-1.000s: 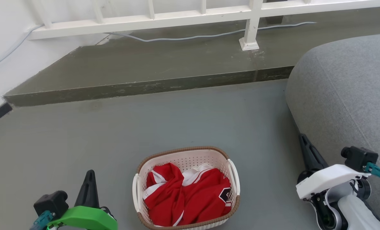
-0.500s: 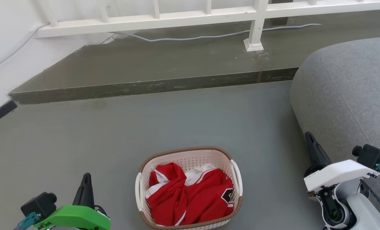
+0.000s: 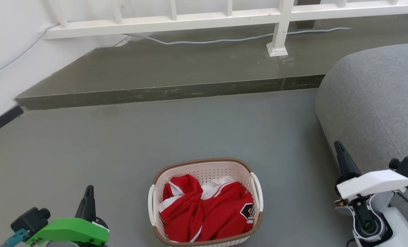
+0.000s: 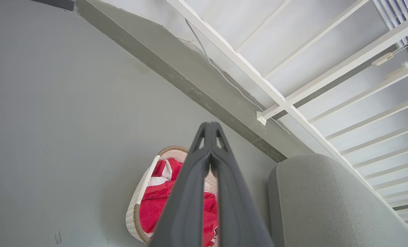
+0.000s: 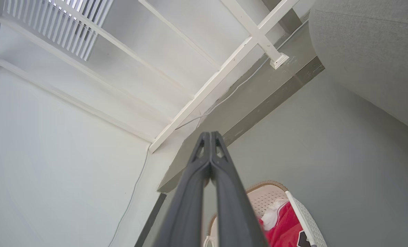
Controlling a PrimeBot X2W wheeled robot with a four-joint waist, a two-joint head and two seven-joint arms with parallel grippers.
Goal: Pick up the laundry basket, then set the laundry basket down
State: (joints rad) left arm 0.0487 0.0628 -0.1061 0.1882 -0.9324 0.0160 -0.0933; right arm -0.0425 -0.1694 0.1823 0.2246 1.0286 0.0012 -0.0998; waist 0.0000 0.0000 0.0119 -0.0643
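- The laundry basket (image 3: pixel 204 170) sits on the floor (image 3: pixel 121 144), low and central in the head view, with red and white clothes (image 3: pixel 207 214) heaped inside
- Its two white handles face sideways: one handle (image 3: pixel 151 206) towards your left arm, the other handle (image 3: pixel 258 192) towards your right, so I judge each arm has its own handle to go for
- The basket's length seems to run across in front of you, side to side, though the downward angle makes that hard to be sure of
- Your left pincer (image 3: pixel 88 192) hangs to the basket's left, apart from it, clenched on nothing with its fingers pressed together
- Your right pincer (image 3: pixel 341 154) is off to the basket's right, also clenched and empty, and looks well apart from its handle; the left looks the nearer of the two
- Both must move inward and down, and release before they can take a handle
- Mind the grey sofa (image 3: pixel 379 103) just beside your right arm; the step (image 3: pixel 156 92) and railing (image 3: pixel 190 20) lie well beyond the basket
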